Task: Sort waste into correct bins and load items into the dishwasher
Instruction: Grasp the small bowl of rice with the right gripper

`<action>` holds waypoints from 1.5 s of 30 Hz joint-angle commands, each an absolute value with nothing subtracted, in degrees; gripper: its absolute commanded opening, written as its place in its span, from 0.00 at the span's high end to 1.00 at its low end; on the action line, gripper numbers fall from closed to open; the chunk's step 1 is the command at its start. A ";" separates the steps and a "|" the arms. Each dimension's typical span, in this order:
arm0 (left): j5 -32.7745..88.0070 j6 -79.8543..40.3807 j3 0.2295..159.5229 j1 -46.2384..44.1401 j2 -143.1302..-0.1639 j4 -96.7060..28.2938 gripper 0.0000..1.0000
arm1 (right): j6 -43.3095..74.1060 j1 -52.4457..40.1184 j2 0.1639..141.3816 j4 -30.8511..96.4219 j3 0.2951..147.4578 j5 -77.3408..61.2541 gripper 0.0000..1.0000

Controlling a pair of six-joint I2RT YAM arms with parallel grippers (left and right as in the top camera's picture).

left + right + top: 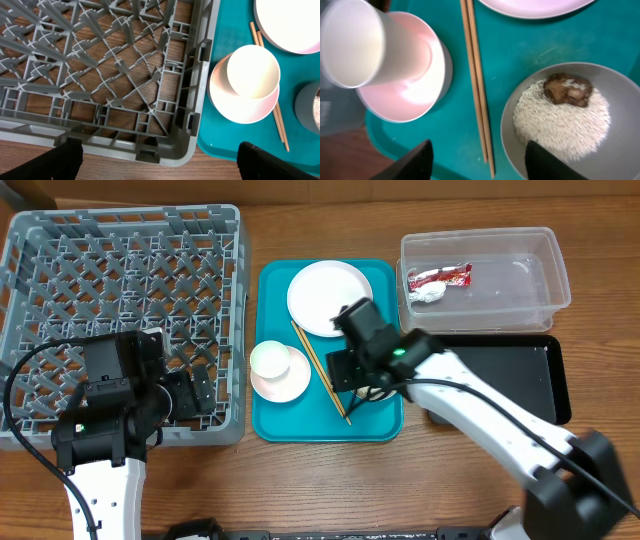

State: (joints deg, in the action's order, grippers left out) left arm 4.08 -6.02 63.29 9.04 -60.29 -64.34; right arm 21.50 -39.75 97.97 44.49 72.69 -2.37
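Rice grains (pixel 560 125) and a brown food lump (pixel 567 90) lie in the bowl (pixel 620 85). My right wrist camera sees this bowl on the teal tray (pixel 520 40), just right of the chopsticks (pixel 477 90). My right gripper (pixel 480 165) hangs above them, its two fingers spread apart with nothing between. To the left, the small white cup (pixel 355 42) sits on the pink saucer (pixel 420 85). I judge the bowl must be emptied into a bin before it goes to the rack. If I pinch only its thin rim, it may tip, and the grains would scatter over the tray, where they are hard to collect. The chopsticks are so near that a finger could also push them.

From my left wrist, the left gripper (pixel 160 167) is wide open too and holds nothing. It is above the near right corner of the dish rack (pixel 125 75), and no dishes show in this part. Cup and saucer are just beside the rack wall. A finger reaching for them could hit that wall, and the cup may slide off if I lift both together.

From overhead, the snack wrapper (pixel 438 277) and tissue wad (pixel 430 294) are in the clear tub (pixel 520 290), the black tray (pixel 510 375) is beside it, and the white plate (pixel 330 298) is on the teal tray. My right arm hides the bowl here. Both arms are close to this one tray, so they could collide.
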 commanded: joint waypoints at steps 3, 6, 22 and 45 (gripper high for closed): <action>4.10 -6.46 64.53 9.37 -60.66 -64.34 0.00 | 28.40 -40.49 104.42 42.59 72.42 2.04 0.46; 4.10 -6.46 64.53 9.37 -60.66 -64.34 0.00 | 28.58 -40.49 106.89 41.08 72.42 1.87 0.53; 4.08 -6.44 64.53 9.37 -60.66 -64.49 0.00 | 31.79 -40.51 111.20 41.56 72.42 2.55 0.88; 4.08 -6.44 64.53 9.37 -60.66 -64.47 0.00 | 34.76 -34.61 94.06 53.56 77.65 -3.18 0.96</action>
